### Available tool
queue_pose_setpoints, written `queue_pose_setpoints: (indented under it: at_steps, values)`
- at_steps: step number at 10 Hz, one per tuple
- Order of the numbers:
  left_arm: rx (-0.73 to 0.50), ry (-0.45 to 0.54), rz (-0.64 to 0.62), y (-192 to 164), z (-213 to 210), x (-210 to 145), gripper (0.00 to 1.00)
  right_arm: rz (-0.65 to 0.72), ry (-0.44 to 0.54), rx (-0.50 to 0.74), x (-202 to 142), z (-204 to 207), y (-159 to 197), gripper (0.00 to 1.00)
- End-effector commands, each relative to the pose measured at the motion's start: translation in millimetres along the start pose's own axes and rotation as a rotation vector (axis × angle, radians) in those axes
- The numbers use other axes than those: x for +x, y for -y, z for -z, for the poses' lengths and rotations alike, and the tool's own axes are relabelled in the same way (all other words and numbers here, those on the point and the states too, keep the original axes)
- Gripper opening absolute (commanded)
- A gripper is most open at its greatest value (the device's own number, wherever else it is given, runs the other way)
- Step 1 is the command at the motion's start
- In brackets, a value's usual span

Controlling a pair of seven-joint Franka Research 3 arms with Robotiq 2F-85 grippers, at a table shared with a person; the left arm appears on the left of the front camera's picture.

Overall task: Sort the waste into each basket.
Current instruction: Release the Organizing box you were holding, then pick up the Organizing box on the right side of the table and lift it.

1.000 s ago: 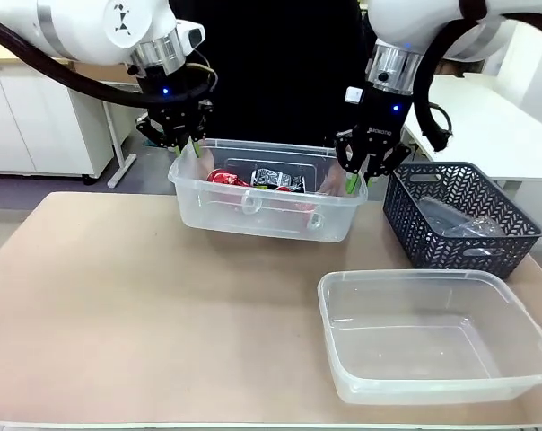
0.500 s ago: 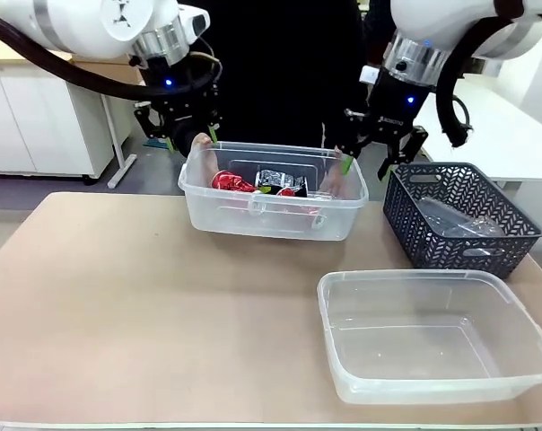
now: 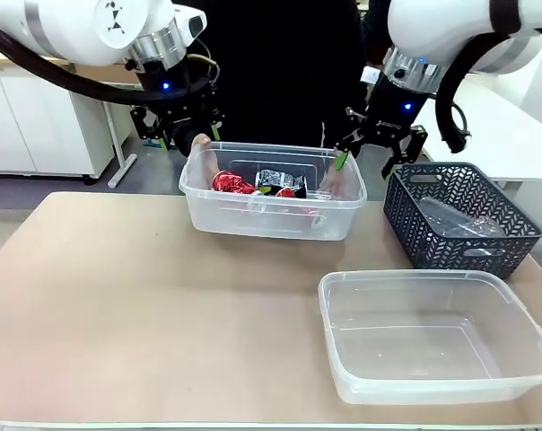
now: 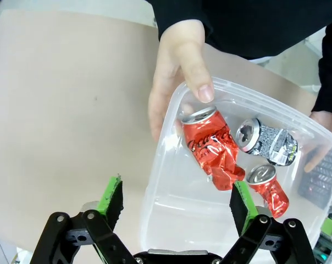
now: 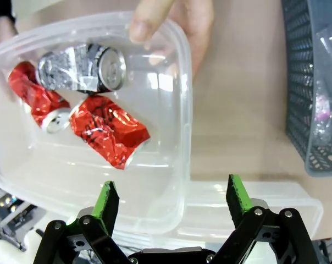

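We are finding left gripper [image 3: 190, 139] and right gripper [image 3: 368, 160] spread open, empty, above the tub [image 3: 253, 220] of cans [image 3: 231, 182]. A person's hand [image 4: 177, 71] is holding it. We are judging this a handover, with a clear retreat next.

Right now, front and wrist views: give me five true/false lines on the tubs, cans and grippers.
1. The far tub holds three crushed cans. True.
2. The near tub holds a can. False: all three cans lie in the far tub.
3. The left gripper is shut on a can. False: it is open and holds nothing.
4. A person's hand grips the far tub's rim. True.
5. The right gripper is open, above the far tub's end. True.
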State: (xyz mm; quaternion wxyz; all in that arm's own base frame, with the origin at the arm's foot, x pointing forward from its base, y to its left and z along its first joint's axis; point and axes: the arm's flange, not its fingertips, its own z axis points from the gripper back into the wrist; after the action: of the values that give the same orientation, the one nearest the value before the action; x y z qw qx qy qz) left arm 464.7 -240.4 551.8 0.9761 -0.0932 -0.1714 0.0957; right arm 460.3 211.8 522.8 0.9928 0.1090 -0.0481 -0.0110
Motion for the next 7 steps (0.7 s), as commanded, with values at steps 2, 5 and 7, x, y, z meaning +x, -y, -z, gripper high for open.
queue_pose_setpoints:
  at_steps: [2,5,7]
  values:
    - [0.002,0.005,0.000,0.0,-2.6,1.9,1.00,-0.008,0.012,0.004,-1.8,-6.9,-2.1,1.00]
    - [0.002,0.005,0.000,0.0,-2.6,1.9,1.00,-0.008,0.012,0.004,-1.8,-6.9,-2.1,1.00]
    - [-0.012,-0.002,-0.004,9.4,-6.9,-3.2,1.00,-0.004,0.008,0.002,-0.6,-4.6,-2.2,1.00]
